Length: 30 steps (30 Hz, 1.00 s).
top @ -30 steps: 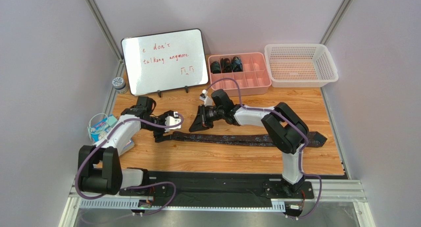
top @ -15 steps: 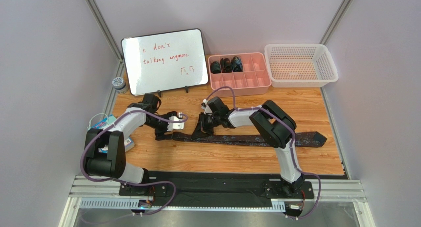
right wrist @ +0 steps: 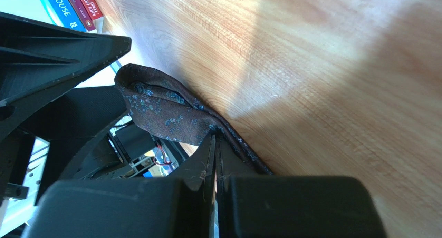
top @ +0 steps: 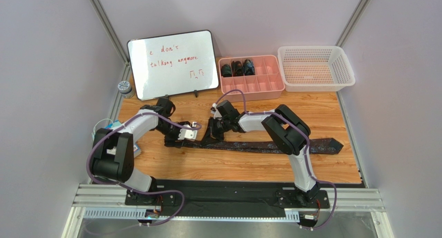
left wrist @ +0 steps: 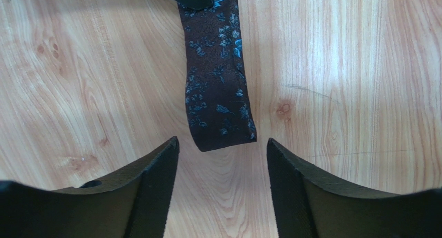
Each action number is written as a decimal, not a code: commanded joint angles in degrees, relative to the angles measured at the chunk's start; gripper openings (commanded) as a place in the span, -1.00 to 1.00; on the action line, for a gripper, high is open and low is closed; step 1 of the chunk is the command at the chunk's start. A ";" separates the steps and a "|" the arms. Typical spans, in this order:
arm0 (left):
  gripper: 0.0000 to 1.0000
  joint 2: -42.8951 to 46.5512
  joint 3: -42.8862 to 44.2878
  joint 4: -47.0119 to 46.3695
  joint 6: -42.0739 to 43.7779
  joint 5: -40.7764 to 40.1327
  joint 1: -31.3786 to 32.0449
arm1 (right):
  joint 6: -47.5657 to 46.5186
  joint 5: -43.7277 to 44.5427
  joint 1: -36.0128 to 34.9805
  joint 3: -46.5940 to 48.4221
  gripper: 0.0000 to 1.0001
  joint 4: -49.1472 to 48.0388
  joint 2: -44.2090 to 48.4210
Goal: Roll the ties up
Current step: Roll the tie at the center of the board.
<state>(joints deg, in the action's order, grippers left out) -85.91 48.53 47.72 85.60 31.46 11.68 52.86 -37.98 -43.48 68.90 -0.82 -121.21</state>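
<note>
Three coils sit in tray. Fourth tie lies flat on table, unrolled. Near its narrow end, right gripper is clenched on it; left gripper is spread, straddling the tip. Rolling not yet begun.

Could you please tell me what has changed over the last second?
The right gripper dropped onto the tie near its narrow end and its fingers closed on it. The left gripper moved in to that tip, fingers open either side of it. The tie's wide end and the three rolled ties stayed put.
</note>
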 commanded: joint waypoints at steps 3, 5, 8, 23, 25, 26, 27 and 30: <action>0.10 -0.14 4.54 2.46 -2.01 2.45 1.06 | -1.62 3.52 -0.20 0.88 -0.97 2.58 -0.52; 0.00 0.30 5.43 3.34 -4.21 4.22 1.41 | -1.71 3.44 -0.11 0.88 -0.97 2.66 -0.35; -0.07 1.09 5.78 4.39 -4.22 3.52 3.08 | -1.88 3.44 0.15 0.71 -0.97 2.66 0.09; -0.26 1.80 9.56 5.27 -8.70 5.28 10.20 | -3.20 1.60 0.50 1.58 -0.75 3.46 4.04; -0.27 1.45 9.91 5.10 -9.14 5.10 10.90 | -3.11 0.72 0.86 1.41 -0.60 3.54 5.19; -0.27 0.92 10.09 5.10 -9.31 5.01 11.08 | -3.20 0.01 1.12 0.97 -0.54 4.07 5.89; -0.28 0.57 10.35 4.92 -9.31 4.84 11.17 | -3.90 -0.43 1.82 0.62 -0.47 4.51 7.29; -0.29 -0.75 10.88 4.75 -9.93 4.13 11.70 | -5.57 -2.80 4.01 -1.31 -0.32 6.09 10.19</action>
<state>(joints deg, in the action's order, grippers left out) -85.32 57.30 52.07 76.73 34.06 22.79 50.13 -38.17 -42.17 69.12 3.40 -117.47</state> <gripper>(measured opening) 0.362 0.316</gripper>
